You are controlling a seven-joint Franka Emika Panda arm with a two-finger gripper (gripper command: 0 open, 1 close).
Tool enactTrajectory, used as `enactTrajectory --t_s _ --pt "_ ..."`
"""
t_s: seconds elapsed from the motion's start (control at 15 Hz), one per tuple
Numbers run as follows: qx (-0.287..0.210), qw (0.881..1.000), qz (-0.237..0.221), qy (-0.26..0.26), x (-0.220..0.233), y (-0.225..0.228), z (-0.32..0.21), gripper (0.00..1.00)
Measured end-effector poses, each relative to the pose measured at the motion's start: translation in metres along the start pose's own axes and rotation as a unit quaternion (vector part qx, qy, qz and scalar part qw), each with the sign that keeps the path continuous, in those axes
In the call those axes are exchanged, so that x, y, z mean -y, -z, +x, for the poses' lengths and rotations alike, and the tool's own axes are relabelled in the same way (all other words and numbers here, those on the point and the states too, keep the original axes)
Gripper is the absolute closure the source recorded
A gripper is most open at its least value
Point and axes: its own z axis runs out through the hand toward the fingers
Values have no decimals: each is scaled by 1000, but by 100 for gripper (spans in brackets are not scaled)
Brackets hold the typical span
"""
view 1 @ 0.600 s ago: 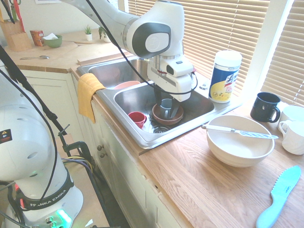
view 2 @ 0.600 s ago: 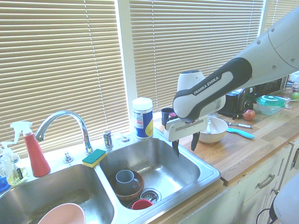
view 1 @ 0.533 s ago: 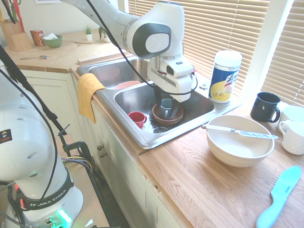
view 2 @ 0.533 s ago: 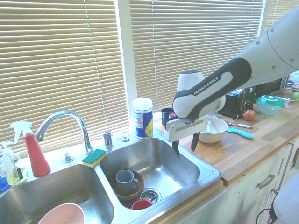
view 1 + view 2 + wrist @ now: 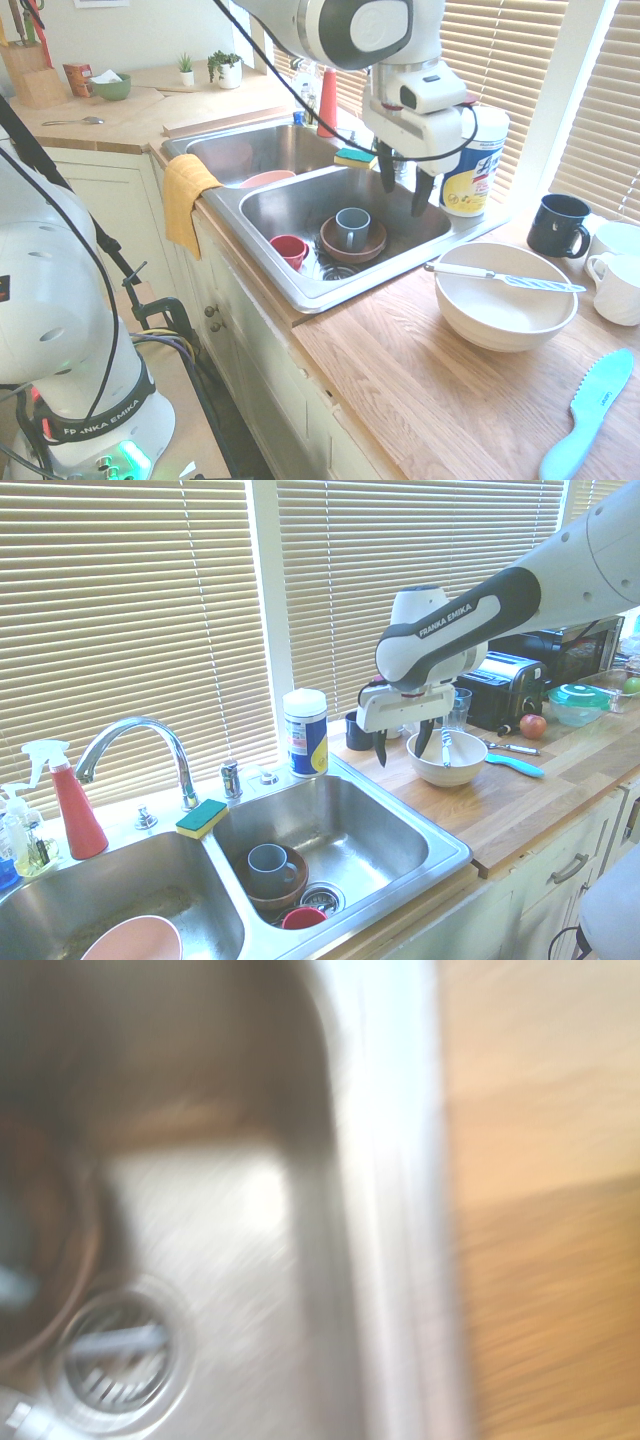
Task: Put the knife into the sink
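Kitchen counter by the window: sink point(image 5: 300, 285) two-basin, cup and bowls around the drain. Gripper point(image 5: 404, 193) empty, jaws wide, hanging over the basin's far side. Knife point(image 5: 505, 279) rests across the white bowl point(image 5: 500, 318) rim, beside the sink. Risk: balanced knife tips or slides off when pinched. Mugs crowd behind; counter front holds a blue serrated knife.

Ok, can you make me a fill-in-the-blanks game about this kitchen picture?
1. The knife lies across the white ____.
2. The tool hangs over the sink with nothing in it, its jaws ____.
3. The grey mug stands in a ____ bowl.

Missing words: bowl; open; brown
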Motion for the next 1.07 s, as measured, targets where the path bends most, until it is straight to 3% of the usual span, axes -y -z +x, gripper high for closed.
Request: enactTrajectory --t_s 0.13,0.33,0.93,1.0,1.07 --pt "-18 999 -7 -48 -20 9 52 0" --pt "-15 995 -29 -95 -42 -16 101 0" --pt "12 989 -66 -129 -68 -61 100 0" --pt "12 989 -66 -129 -69 -65 99 100" --pt "10 990 -64 -128 -70 -67 98 100"
